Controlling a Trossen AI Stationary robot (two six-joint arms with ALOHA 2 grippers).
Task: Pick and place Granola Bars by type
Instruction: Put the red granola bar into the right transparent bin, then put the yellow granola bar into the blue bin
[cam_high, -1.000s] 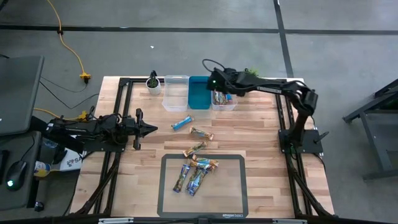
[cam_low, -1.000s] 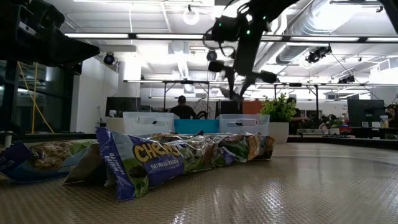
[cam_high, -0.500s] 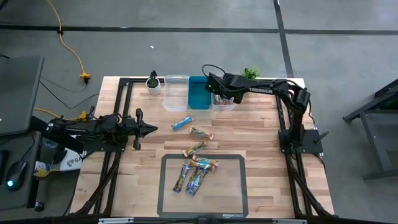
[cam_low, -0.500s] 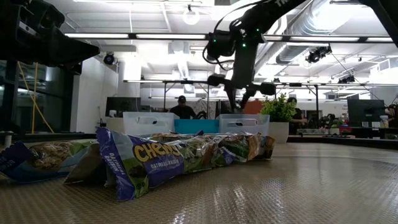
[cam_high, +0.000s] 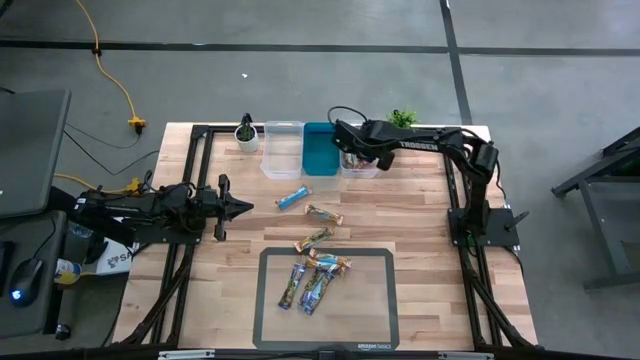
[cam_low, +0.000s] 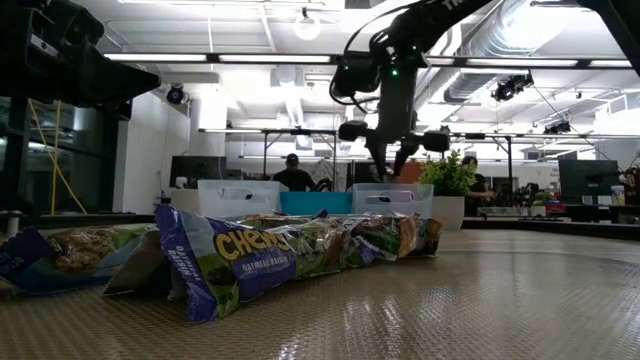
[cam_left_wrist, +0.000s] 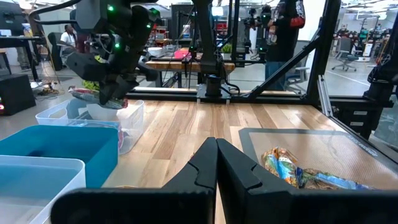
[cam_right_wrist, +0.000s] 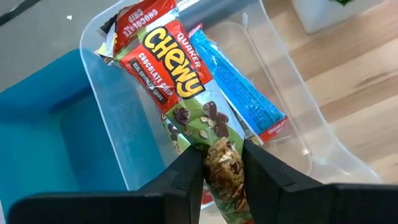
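Observation:
My right gripper (cam_right_wrist: 222, 169) is shut on a red-and-green Chewy granola bar (cam_right_wrist: 168, 62) and hovers over the right-hand clear bin (cam_high: 362, 168) at the table's far edge; the low view shows the right gripper (cam_low: 385, 165) above the bins. A blue bar (cam_right_wrist: 245, 93) lies in that bin. More bars lie flat on the table: a blue one (cam_high: 293, 198), a brown one (cam_high: 323, 214), another (cam_high: 314, 239), and several on the dark mat (cam_high: 315, 278). My left gripper (cam_high: 245, 207) waits shut at the table's left side. My right gripper pinches the Chewy bar near its green end (cam_right_wrist: 217, 152) between the two fingers (cam_right_wrist: 183, 177). The fingers lie along the bar, and its red end (cam_right_wrist: 134, 25) sticks out ahead of them. The bar is lifted clear, above the clear bin's opening.
A blue bin (cam_high: 320, 148) and a second clear bin (cam_high: 283, 150) stand left of the right-hand one. A small potted plant (cam_high: 246, 133) and a green plant (cam_high: 403, 118) sit at the far edge. The mat's frame (cam_high: 262, 300) lies near the front edge.
My right gripper, still shut on the Chewy bar, has come down a little toward the right-hand clear bin while its arm drew in slightly. The left arm and the bars on the table have kept still.

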